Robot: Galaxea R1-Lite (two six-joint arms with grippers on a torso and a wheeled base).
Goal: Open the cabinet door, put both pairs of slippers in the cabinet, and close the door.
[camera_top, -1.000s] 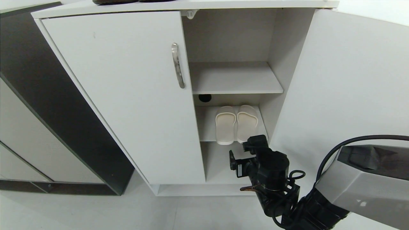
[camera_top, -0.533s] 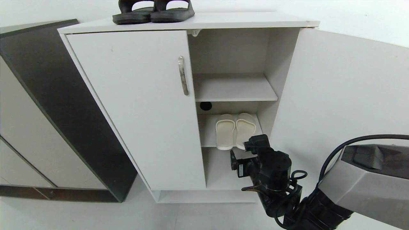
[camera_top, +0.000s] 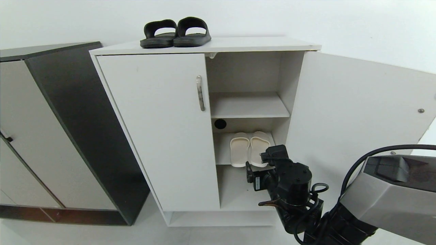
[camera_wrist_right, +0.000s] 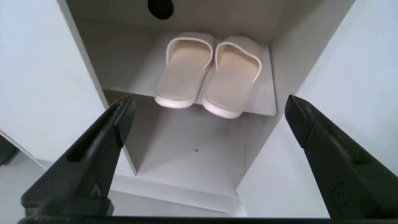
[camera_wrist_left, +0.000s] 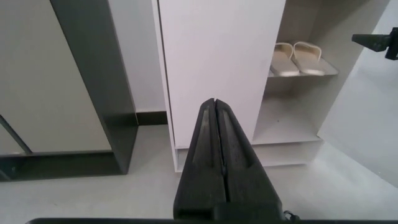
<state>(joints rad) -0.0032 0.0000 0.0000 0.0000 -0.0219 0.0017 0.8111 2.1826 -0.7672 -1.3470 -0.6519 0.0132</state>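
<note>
The right gripper (camera_wrist_right: 208, 104) is spread wide and has nothing in it. It hangs low in front of the open side of the white cabinet (camera_top: 259, 43), near the white slippers (camera_top: 250, 148) but not touching them.

The white slippers sit side by side on the middle shelf (camera_top: 223, 149), with their heels pointing out. A round hole (camera_top: 220, 124) shows in the back wall just above them. The shelf above them is the top shelf (camera_top: 248, 107).

The black slippers (camera_top: 175, 32) sit side by side on top of the white cabinet, over the left door (camera_top: 160, 129). That door is shut and has a silver handle (camera_top: 201, 93). The right door (camera_top: 357, 112) is swung wide open.

The left gripper (camera_wrist_left: 214, 104) has its two fingers pressed flat together, with nothing between them. It is out in front of the left door, well apart from it, above the floor (camera_wrist_left: 149, 155).

A dark cabinet (camera_top: 78, 112) stands just beside the white one, on its left.
</note>
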